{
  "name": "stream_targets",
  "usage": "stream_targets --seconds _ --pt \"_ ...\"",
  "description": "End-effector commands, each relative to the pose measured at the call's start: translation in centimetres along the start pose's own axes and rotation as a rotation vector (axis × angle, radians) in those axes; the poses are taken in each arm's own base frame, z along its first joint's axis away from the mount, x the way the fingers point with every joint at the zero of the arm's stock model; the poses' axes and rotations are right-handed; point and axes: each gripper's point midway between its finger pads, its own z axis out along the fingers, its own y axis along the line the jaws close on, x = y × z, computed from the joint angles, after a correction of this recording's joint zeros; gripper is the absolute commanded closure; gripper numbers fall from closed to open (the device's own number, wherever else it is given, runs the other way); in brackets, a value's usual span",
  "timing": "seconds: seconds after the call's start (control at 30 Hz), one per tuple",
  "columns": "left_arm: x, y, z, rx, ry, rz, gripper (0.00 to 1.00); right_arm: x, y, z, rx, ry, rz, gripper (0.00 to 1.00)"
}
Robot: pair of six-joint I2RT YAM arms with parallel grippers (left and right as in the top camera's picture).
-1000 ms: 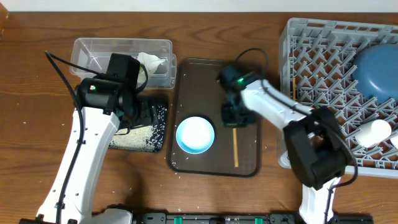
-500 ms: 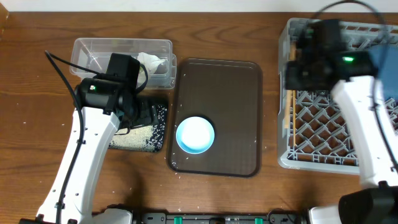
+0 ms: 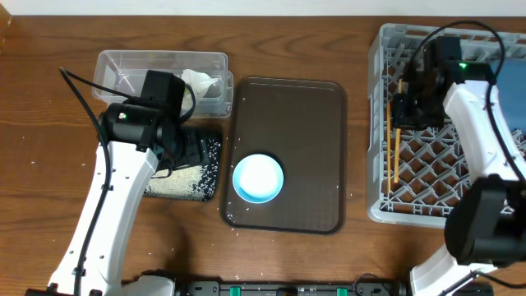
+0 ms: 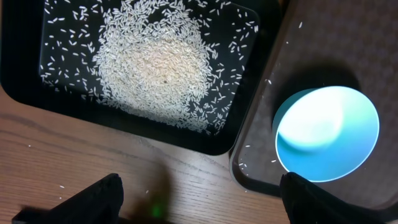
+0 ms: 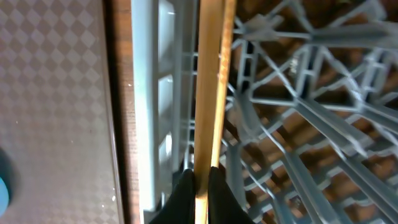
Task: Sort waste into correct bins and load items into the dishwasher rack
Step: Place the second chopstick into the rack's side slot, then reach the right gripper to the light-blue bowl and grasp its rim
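- Only the right wrist view shows the grip: the right gripper [image 5: 202, 186] pinches one of the wooden chopsticks [image 5: 211, 93] between its tips, just inside the grey rack's wall [image 5: 155, 93].
- Overhead, the chopsticks [image 3: 394, 156] lie along the rack's [image 3: 378, 197] frame-left edge, and the gripper hides part of them.
- The left wrist view alone shows the left gripper [image 4: 199, 199] spread wide, with bare table between its tips, above the rice [image 4: 155, 62] in the black tray [image 4: 25, 74] and the pale-blue bowl [image 4: 328, 134].
- Overhead, the left arm [image 3: 123, 181] covers much of that tray.

brown tray [image 3: 304, 131], perhaps plastic, wooden table [image 3: 49, 164]
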Motion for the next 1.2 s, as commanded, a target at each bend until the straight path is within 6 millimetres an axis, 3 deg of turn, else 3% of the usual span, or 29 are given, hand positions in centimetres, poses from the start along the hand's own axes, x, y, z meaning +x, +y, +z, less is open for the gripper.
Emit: stream_targets --seconds 0.0,0.07,0.13,0.3,0.43,0.6,0.83,1.0,1.17 --pt "0.0 0.2 0.2 -0.011 0.006 -0.005 0.16 -0.4 1.1 -0.7 -0.067 -0.028 -0.026 0.74" --pt "0.0 0.2 0.2 -0.011 0.006 -0.005 0.16 -0.7 1.7 -2.0 -0.092 -0.053 -0.031 0.6" --pt "0.0 0.3 0.2 -0.012 0.005 -0.005 0.16 -1.1 2.1 -3.4 -0.099 -0.089 -0.039 0.55" --pt "0.0 0.2 0.2 -0.011 0.006 -0.005 0.16 -1.8 4.7 -8.3 -0.142 -0.242 -0.106 0.56" --pt "0.0 0.2 0.2 -0.011 0.005 -0.005 0.16 -1.2 8.4 -9.2 -0.209 -0.261 -0.189 0.55" --pt "0.0 0.3 0.2 -0.011 0.005 -0.005 0.16 1.3 13.7 -6.0 -0.252 -0.16 -0.298 0.55" --pt "0.0 0.3 0.2 -0.012 0.005 -0.005 0.16 6.4 21.2 1.8 -0.26 0.074 -0.415 0.55" --pt "0.0 0.3 0.2 -0.012 0.006 -0.005 0.16 9.4 24.3 6.2 -0.241 0.182 -0.459 0.57" --pt "0.0 0.3 0.2 -0.012 0.005 -0.005 0.16 11.2 25.0 9.6 -0.179 0.244 -0.456 0.67"
